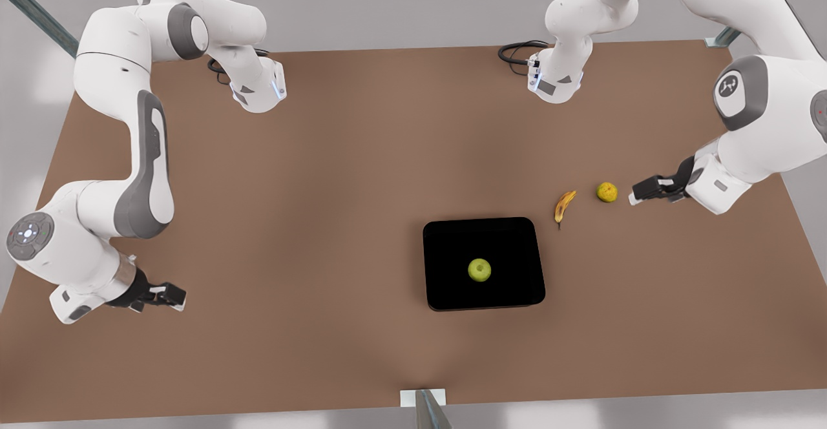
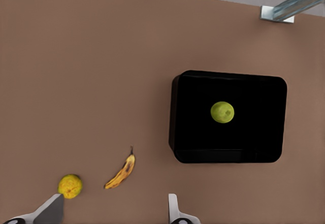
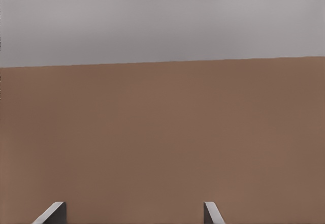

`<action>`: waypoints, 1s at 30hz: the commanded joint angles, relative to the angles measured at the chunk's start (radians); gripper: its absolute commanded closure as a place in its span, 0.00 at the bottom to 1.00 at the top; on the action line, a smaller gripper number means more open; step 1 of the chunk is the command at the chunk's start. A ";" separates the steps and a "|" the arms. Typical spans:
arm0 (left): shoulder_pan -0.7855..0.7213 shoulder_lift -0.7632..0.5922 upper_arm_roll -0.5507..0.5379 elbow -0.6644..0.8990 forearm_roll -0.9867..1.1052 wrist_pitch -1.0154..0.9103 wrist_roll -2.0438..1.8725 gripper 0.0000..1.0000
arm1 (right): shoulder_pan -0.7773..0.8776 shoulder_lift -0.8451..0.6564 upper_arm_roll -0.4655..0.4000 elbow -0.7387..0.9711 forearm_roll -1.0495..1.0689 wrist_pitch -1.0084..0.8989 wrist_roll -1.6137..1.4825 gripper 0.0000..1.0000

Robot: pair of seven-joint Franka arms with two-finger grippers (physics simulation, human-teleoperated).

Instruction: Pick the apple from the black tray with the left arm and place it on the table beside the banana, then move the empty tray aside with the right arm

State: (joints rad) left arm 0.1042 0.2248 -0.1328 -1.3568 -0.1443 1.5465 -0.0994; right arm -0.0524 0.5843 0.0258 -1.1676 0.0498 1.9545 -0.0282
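We found the apple (image 1: 479, 269) sitting near the middle of the black tray (image 1: 446, 287), stem dimple up, untouched by either gripper. The tray lay flat on the table (image 1: 310, 190), somewhat toward the front view's right of centre and a little toward the near edge.

Just beyond the tray's corner, on the front view's right, the banana (image 1: 564, 206) rested on the bare tabletop, and a yellow-orange speckled fruit (image 1: 607, 192) sat just beside it, the two apart and not touching.

The left arm (image 1: 756, 112) reached in from the front view's right. We noted its gripper, the left gripper (image 1: 636, 195), hanging near the speckled fruit, clear of it and well away from the apple. In the left wrist view its fingers (image 2: 51, 210) stood spread wide with nothing between them; the same view took in the apple (image 2: 222, 112) on the tray (image 2: 188, 148), the banana (image 2: 122, 172) and the speckled fruit (image 2: 70, 186).

The right arm (image 1: 116, 157) waited on the front view's left. We logged the right gripper (image 1: 177, 296) high over bare table, well apart from the tray and all fruit. In the right wrist view its fingers (image 3: 53, 213) were likewise spread, empty, with plain tabletop (image 3: 162, 142) ahead and grey background beyond.
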 commanded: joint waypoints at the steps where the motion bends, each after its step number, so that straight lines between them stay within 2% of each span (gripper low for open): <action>1: 0.000 -0.001 -0.001 -0.001 -0.003 0.053 -0.074 0.00 | 0.000 -0.001 0.000 0.000 0.001 0.078 -0.022 0.00; 3: -0.017 -0.001 -0.005 -0.002 0.003 0.061 -0.039 0.00 | 0.016 0.012 0.002 -0.006 -0.007 0.078 -0.024 0.00; 5: -0.076 0.030 -0.022 0.031 -0.011 0.072 0.141 0.00 | 0.014 0.092 -0.003 -0.004 -0.008 0.089 -0.033 0.00; 6: -0.225 0.030 -0.022 0.038 0.066 0.072 -0.090 0.00 | 0.011 0.129 -0.007 -0.004 -0.008 0.092 -0.033 0.00; 8: -0.409 0.047 -0.022 0.035 0.124 0.102 -0.327 0.00 | 0.011 0.160 -0.010 -0.004 -0.011 0.130 -0.035 0.00; 10: -0.547 0.136 -0.022 0.030 0.186 0.207 -0.493 0.00 | 0.011 0.126 -0.009 -0.001 -0.047 0.110 -0.032 0.00; 13: -0.629 0.257 -0.021 0.035 0.202 0.250 -0.526 0.00 | 0.013 0.014 -0.014 0.003 -0.054 -0.092 -0.032 0.00; 16: -0.721 0.412 -0.019 0.067 0.327 0.435 -0.689 0.00 | 0.013 -0.004 -0.018 0.005 -0.053 -0.111 -0.029 0.00; 18: -0.722 0.461 -0.010 0.073 0.377 0.437 -0.602 0.00 | 0.013 -0.004 -0.018 0.005 -0.053 -0.109 -0.029 0.00; 21: -0.663 0.462 -0.010 -0.010 0.367 0.504 -0.574 0.00 | 0.013 -0.003 -0.015 0.005 -0.053 -0.109 -0.029 0.00; 24: -0.577 0.470 -0.008 -0.016 0.373 0.509 -0.497 0.00 | 0.013 -0.003 -0.014 0.005 -0.053 -0.109 -0.027 0.00; 30: -0.566 0.505 -0.001 -0.116 0.376 0.673 -0.525 0.00 | 0.013 -0.003 -0.012 0.005 -0.053 -0.109 -0.027 0.00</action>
State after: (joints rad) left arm -0.4628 0.7300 -0.1354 -1.4644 0.2264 2.1096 -0.4936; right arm -0.0398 0.5828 0.0145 -1.1633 -0.0039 1.8539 -0.0498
